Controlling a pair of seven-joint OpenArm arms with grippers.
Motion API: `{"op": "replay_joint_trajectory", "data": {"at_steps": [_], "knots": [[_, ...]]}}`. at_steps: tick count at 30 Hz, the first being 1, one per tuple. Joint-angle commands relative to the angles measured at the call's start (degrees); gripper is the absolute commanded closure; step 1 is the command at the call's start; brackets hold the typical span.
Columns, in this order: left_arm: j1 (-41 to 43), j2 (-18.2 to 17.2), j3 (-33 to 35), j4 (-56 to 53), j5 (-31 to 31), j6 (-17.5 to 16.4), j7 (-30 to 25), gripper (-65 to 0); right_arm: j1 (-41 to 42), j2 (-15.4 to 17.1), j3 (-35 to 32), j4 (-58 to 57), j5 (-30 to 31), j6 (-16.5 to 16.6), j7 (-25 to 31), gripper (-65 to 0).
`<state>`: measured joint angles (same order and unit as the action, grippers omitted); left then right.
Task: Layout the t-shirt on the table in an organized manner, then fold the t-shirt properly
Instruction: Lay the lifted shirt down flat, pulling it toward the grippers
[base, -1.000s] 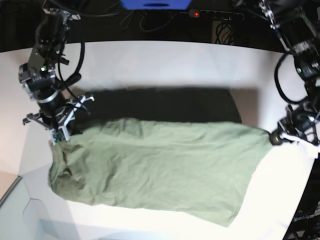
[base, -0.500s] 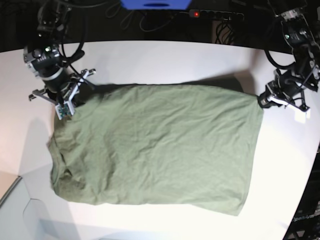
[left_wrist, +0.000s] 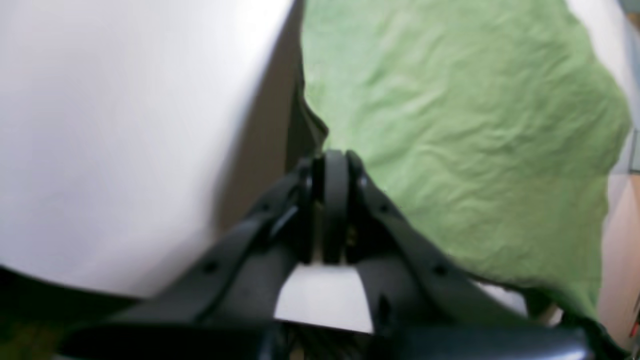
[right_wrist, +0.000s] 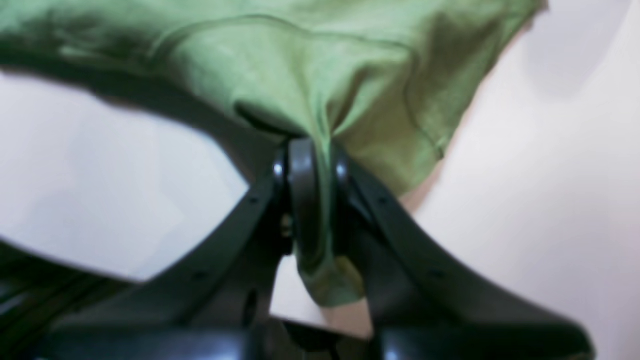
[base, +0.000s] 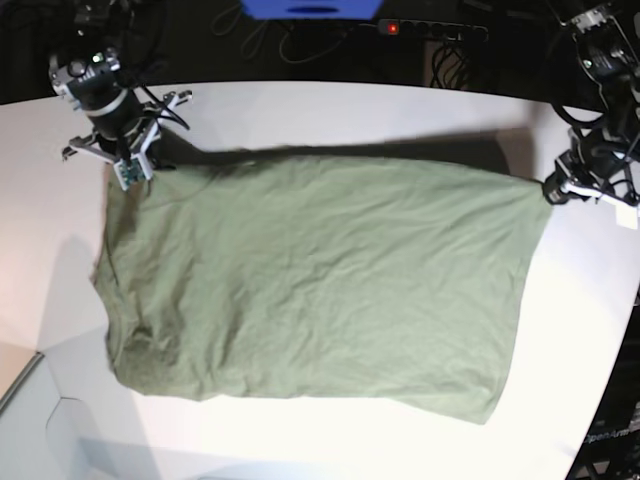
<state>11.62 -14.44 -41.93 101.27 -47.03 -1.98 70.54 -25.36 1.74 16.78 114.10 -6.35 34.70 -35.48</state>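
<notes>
1. The right gripper (base: 130, 172), upper left of the base view, is clenched on a corner of the t-shirt (base: 310, 280).
2. The left gripper (base: 550, 190), at the right edge, is clamped on the opposite corner.
3. The shirt spans the table (base: 330, 115) centre, mostly flat.
4. Step: laying out. Next, I judge, lower and release the far edge.
5. Versus earlier: both grippers sit farther toward the top, and the cloth is spread wider.
</notes>
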Motion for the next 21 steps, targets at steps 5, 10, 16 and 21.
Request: {"op": "replay_joint_trajectory", "data": {"at_steps": [5, 10, 16, 21], "knots": [[0.1, -0.9, -0.4, -2.1, -1.4, -0.3, -0.5, -0.1, -0.7, 0.0, 0.4, 0.9, 0.4, -0.5, 1.7, 0.0], [1.4, -1.2, -0.5, -2.0, -1.3, -0.3, -0.5, -7.4, -0.9, -0.1, 0.4, 0.9, 0.3, -0.5, 1.6, -10.7], [3.1, -1.2, -4.7, -1.8, -1.4, -0.3, 0.4, -28.6, -2.2, 0.0, 0.5, 1.0, 0.3, -0.4, 2.1, -33.5], [2.9, -1.3, -11.5, -0.3, -1.5, -0.4, 6.1, -29.1, -2.3, -0.1, 2.9, 1.3, 0.7, -0.4, 2.1, -39.0]]}}
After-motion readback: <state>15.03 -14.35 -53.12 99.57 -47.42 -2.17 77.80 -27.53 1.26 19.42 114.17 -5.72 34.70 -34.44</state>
